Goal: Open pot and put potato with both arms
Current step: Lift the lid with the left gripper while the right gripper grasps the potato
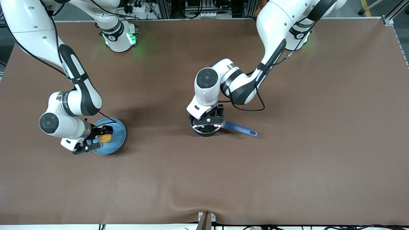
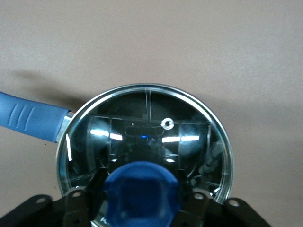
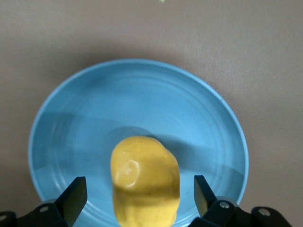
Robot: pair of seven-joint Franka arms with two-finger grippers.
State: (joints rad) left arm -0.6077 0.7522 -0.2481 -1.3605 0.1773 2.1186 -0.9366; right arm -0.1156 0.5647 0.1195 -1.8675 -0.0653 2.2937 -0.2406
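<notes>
Right hand (image 3: pixel 140 201) astride potato (image 3: pixel 144 179)

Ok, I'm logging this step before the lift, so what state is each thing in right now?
pot: upright on the table, closed.
glass lid: seated on the pot.
lid knob: blue, between the left gripper's fingers.
potato: lying on the blue plate, not lifted.
left gripper: down on the lid.
right gripper: open, fingers astride the potato, apart from it.

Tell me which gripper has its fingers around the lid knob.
The left gripper, over the pot; the right gripper straddles the potato instead.
</notes>
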